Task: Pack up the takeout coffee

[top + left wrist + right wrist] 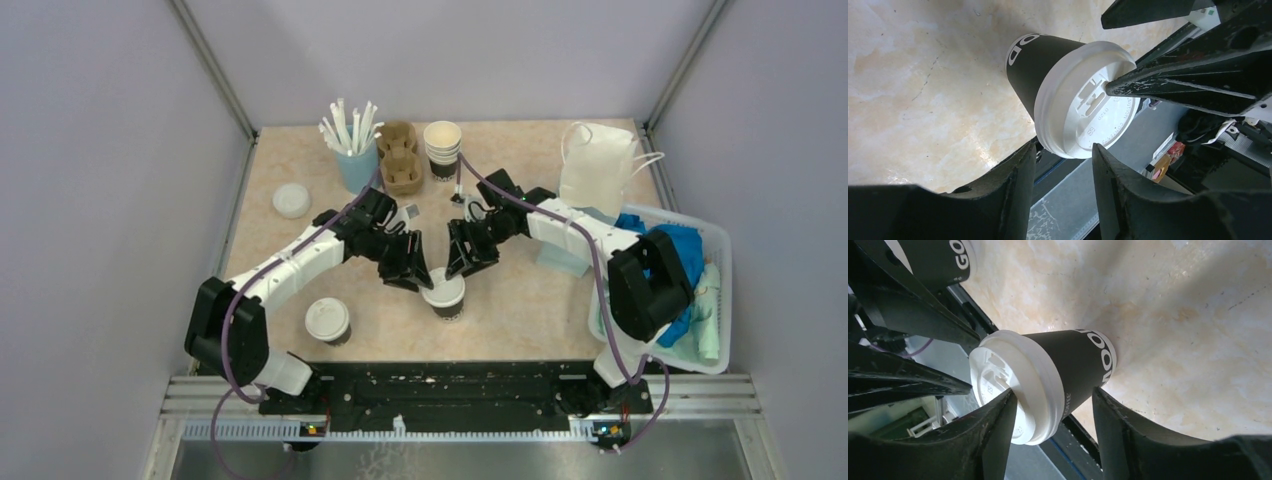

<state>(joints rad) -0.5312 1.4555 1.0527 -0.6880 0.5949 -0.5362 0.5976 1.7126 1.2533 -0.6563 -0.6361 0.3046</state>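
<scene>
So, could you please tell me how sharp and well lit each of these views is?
Top view: even, soft light, sharp throughout, only faint shadows on the table. Left wrist view: lid crisp, own fingers dark and soft-edged, a sheen on the table. Right wrist view: cup sharp, own fingers in near silhouette, broad shadow across the table.

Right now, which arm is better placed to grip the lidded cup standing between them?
Right, probably. The right gripper has its open jaws framing the middle cup, one finger at its lid. The left gripper has its open jaws at the edge of its lid.
</scene>
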